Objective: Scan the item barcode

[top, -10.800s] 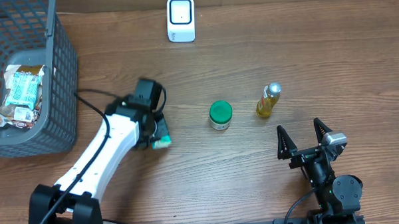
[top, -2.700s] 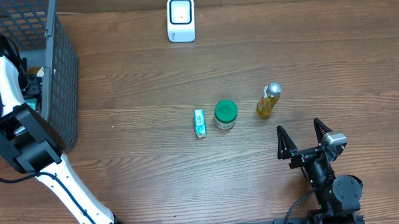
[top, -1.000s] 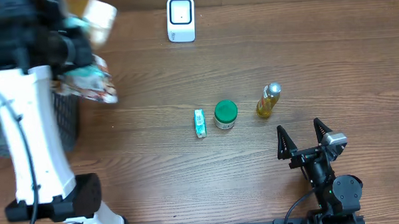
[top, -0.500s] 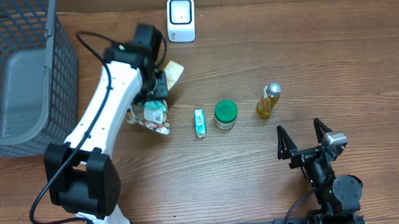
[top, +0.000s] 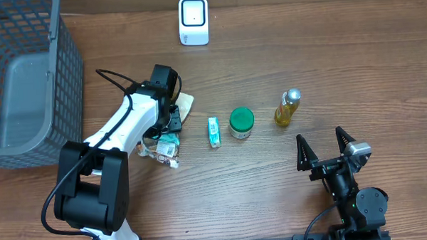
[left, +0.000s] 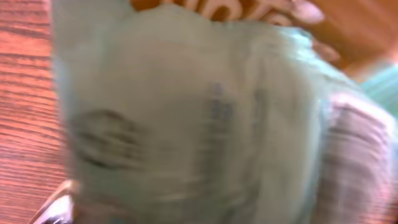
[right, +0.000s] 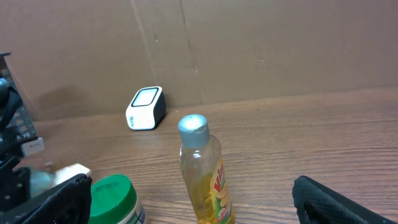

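Wood-grain table (top: 340,66) bears scanner (top: 193,19) before cardboard wall (right: 280,43).

The table (top: 340,66) was brown wood with a plain grain and a low sheen. The basket (top: 66,82) at far left was matt grey plastic mesh. The scanner (top: 194,21) looked like smooth white plastic, glossy on its face. The packet (top: 166,144) was crinkled, shiny film. The bottle (top: 287,110) was clear plastic with a silvery cap (right: 192,125); the jar (top: 241,123) had a smooth green plastic lid (right: 112,190). The back wall (right: 280,43) was matt brown cardboard.
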`<state>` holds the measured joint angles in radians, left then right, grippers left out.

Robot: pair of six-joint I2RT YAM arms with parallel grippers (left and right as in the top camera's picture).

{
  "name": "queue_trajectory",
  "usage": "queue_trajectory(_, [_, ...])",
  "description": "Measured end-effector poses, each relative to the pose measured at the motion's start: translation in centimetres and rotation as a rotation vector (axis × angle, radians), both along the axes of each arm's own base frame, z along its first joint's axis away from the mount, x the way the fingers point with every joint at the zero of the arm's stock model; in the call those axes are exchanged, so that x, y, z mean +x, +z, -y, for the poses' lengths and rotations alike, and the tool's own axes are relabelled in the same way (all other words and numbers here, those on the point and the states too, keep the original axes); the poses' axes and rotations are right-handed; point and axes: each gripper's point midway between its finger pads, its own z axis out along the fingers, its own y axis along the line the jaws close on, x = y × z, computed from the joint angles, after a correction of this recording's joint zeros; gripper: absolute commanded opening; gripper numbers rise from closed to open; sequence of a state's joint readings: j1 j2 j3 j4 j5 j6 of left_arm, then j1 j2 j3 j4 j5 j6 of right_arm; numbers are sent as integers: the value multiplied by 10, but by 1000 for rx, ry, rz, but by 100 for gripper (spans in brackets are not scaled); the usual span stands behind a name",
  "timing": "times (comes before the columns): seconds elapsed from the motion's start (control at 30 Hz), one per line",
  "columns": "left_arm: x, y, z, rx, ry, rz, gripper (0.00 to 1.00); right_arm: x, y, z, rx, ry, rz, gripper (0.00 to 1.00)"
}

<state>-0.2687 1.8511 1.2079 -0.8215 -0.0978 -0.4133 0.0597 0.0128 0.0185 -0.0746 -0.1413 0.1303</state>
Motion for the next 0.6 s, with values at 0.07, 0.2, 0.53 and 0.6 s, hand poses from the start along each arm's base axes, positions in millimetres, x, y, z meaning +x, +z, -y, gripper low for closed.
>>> queue_trajectory(0.07, [-2, -2, -1, 2, -5, -4, 73, 0, 0, 0, 0, 0, 0, 100])
queue_trajectory(0.2, [-5, -2, -1, 8, -21, -17, 76, 0, 0, 0, 0, 0, -1, 100])
queue_trajectory(0.53, [-2, 19, -1, 14, -34, -40, 82, 0, 0, 0, 0, 0, 0, 100])
queue_trajectory(0.6, [5, 30, 1, 10, -46, -25, 82, 0, 0, 0, 0, 0, -1, 100])
